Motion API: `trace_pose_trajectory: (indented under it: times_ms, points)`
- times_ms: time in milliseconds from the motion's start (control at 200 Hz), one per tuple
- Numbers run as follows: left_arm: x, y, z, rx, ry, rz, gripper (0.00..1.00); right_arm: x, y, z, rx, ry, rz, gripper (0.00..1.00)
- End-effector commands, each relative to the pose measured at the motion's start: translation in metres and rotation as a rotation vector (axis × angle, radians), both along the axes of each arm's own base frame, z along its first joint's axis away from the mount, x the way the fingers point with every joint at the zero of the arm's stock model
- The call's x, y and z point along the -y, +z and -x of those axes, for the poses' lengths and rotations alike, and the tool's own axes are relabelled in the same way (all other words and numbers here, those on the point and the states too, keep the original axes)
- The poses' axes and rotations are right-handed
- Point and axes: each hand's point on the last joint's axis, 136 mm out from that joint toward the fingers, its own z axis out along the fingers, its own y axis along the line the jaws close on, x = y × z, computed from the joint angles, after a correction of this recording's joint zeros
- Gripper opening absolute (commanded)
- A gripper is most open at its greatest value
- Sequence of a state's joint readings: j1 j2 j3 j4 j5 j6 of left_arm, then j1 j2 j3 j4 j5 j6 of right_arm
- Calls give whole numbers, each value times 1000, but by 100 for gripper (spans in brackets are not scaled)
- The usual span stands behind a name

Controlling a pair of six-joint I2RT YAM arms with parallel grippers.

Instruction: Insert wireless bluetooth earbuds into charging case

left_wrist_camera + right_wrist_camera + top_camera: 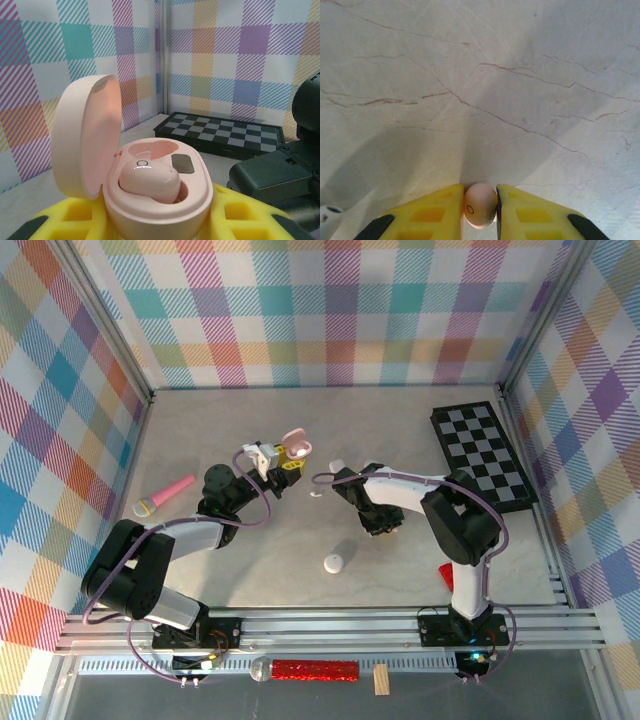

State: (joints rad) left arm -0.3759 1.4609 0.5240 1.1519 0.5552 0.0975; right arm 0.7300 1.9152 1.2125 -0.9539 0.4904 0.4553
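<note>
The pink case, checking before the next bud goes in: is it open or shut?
Open: the case has its lid raised, baring one seated pink bud and an empty socket.

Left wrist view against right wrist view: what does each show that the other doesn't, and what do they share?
Left wrist: an open pink case with a seated bud, held in the left hand, and a checkerboard behind. Right wrist: the right hand closed on a loose bud, with the marble table beneath. Both: yellow fingers and a pink bud.
</note>
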Motion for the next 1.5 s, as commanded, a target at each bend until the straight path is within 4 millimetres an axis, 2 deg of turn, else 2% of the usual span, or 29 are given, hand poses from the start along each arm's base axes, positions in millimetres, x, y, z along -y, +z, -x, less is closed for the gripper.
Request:
trace_pose_trajectory:
  times_ms: [0, 225, 405, 715, 805, 955, 1200, 1300, 1495]
  points:
    - [-7, 13, 3, 54, 19, 9, 29, 0, 11, 2, 33, 14, -38, 22]
    - [1, 1, 4, 38, -20, -77, 29, -31, 49, -8, 163, 51, -310, 23]
    - [10, 2, 9, 42, -61, -93, 30, -57, 95, -11, 230, 53, -609, 24]
    - [50, -7, 30, 14, -222, -135, 29, -77, 181, -19, 253, -46, -1124, 23]
    - [62, -9, 38, -13, -280, -145, 29, -81, 201, -21, 263, -24, -1207, 23]
    - [74, -9, 47, -28, -337, -153, 29, -90, 223, -20, 275, 35, -1299, 23]
    - [78, -12, 52, -41, -373, -159, 29, -105, 249, -14, 290, 122, -1449, 22]
    - [80, -14, 56, -52, -398, -165, 29, -110, 251, -13, 261, 123, -1487, 22]
    - [82, -12, 60, -51, -424, -164, 29, -116, 243, -15, 217, 111, -1496, 22]
